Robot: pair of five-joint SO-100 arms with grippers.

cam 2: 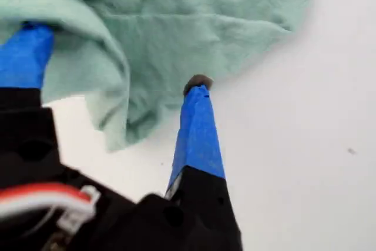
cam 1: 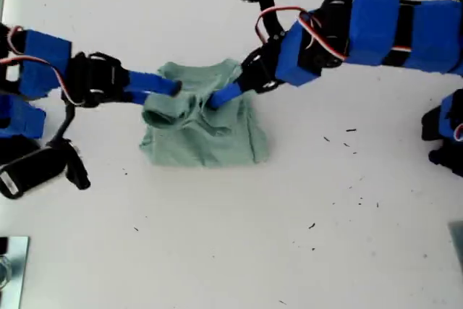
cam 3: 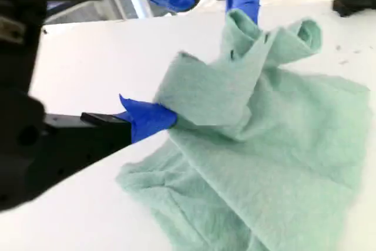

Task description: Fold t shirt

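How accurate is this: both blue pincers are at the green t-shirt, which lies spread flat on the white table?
The t shirt is not spread flat: the exterior view shows it bunched in a rumpled heap. My first pincer and my second pincer are both at it, on the white table.

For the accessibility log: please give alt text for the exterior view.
A small pale sage-green knit t-shirt lies bunched on a white table, seen from above. My second gripper reaches in from the exterior view's left and my first gripper from its upper right; both blue-taped tips meet the shirt's rumpled upper part.
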